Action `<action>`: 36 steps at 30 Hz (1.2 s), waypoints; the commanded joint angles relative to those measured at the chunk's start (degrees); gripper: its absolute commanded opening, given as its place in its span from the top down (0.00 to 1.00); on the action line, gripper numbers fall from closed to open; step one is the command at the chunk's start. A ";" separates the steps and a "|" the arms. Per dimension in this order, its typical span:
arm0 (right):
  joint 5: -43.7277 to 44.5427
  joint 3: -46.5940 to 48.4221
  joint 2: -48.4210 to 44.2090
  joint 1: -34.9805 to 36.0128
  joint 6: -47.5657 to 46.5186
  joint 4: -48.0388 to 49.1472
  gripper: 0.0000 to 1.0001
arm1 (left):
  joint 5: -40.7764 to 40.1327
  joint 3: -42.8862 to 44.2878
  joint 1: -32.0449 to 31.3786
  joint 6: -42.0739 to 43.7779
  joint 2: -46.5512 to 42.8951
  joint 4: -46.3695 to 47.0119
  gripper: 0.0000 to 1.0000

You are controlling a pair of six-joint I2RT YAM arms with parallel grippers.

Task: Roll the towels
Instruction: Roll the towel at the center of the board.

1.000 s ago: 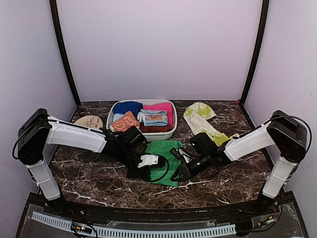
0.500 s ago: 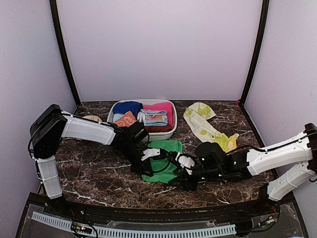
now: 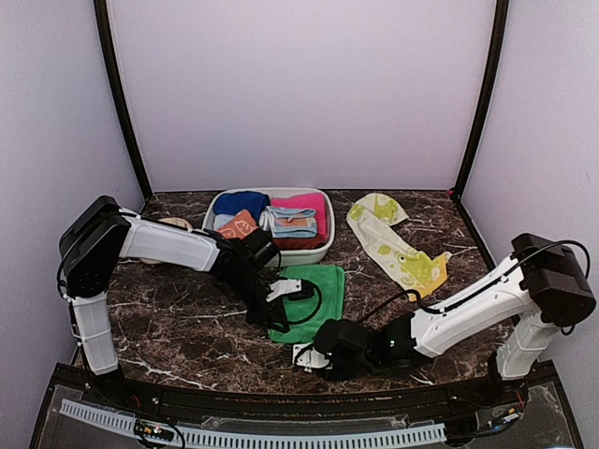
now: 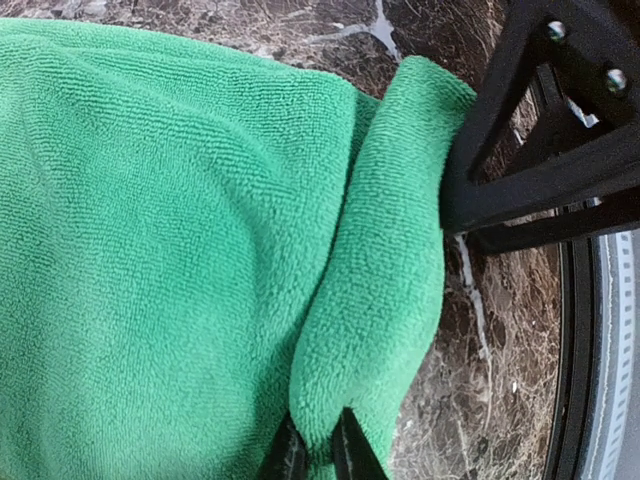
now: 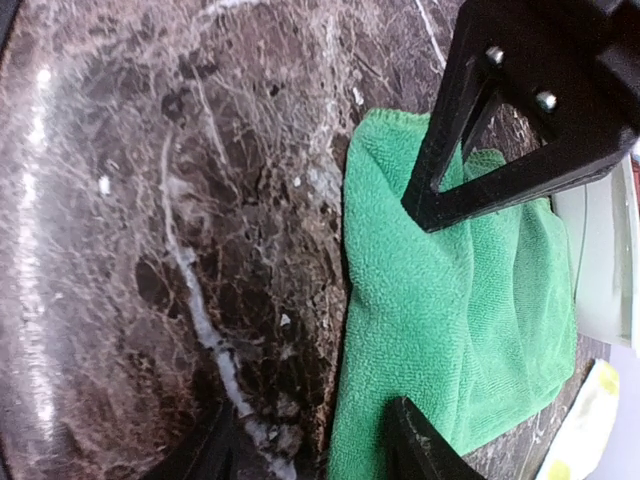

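The plain green towel (image 3: 318,295) lies flat in the middle of the table, with one edge turned up into a narrow fold (image 4: 385,280). My left gripper (image 3: 283,301) is shut on that fold, the fingertips (image 4: 347,455) pinching the cloth. My right gripper (image 3: 307,348) sits low at the towel's near corner, open. One finger (image 5: 415,445) is over the green edge and the other over bare marble, holding nothing. The cream towel with yellow-green shapes (image 3: 388,238) lies spread at the back right, untouched.
A white basket (image 3: 323,251) at the back centre holds folded blue, pink, orange and striped cloths. A tan round object (image 3: 173,224) lies behind the left arm. Black posts stand at the back corners. The table's near edge (image 3: 281,393) runs just in front of my right gripper.
My right gripper has opened, let go of the green towel and swung down toward the near edge. The left gripper has stayed pinched on the fold. The towel lies flatter.
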 commanded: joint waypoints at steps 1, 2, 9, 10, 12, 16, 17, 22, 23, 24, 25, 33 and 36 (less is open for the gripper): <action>4.41 0.15 2.92 -1.52 -5.54 6.88 0.50 | -2.87 -0.17 0.86 1.75 2.07 -3.49 0.91; 3.69 -0.02 3.10 -2.08 -5.26 7.44 0.50 | -2.57 -0.18 0.86 1.73 2.11 -3.44 0.91; -0.91 -0.54 4.88 -5.85 1.93 6.15 0.66 | -3.73 -0.96 1.66 2.82 0.94 -3.15 0.74; -1.68 -0.49 5.39 -6.50 3.66 5.78 0.68 | -3.33 -1.61 2.15 3.24 0.15 -2.76 0.69; -5.82 0.64 6.43 -8.48 7.94 3.57 0.73 | -1.71 -3.37 3.07 4.71 -2.45 -1.76 0.62; -14.02 0.52 6.61 -11.02 12.78 2.97 0.87 | -1.85 -7.08 6.40 5.42 -9.57 1.82 0.52; -15.90 0.35 6.60 -11.52 14.28 2.92 0.88 | -1.78 -8.11 7.53 5.65 -11.08 2.54 0.50; -33.85 2.65 8.94 -18.28 24.15 -0.59 0.90 | -4.21 -13.49 9.61 10.96 -17.95 4.36 0.39; -38.42 3.60 9.90 -20.26 26.45 -1.70 0.92 | -4.32 -14.32 9.49 12.45 -19.16 4.40 0.37; -43.12 4.47 10.87 -22.17 28.34 -2.71 0.94 | -4.24 -14.22 9.49 13.61 -20.07 3.89 0.37; -47.42 5.00 11.48 -23.67 30.11 -3.17 0.96 | -3.89 -13.09 9.48 14.05 -20.32 2.72 0.36; -66.97 3.15 11.08 -29.97 41.26 1.24 0.99 | -1.72 -8.77 2.52 15.04 -19.12 -3.14 0.31; -70.84 1.95 11.06 -30.78 45.02 3.30 0.98 | -2.91 -8.42 -0.76 15.07 -17.33 -2.09 0.30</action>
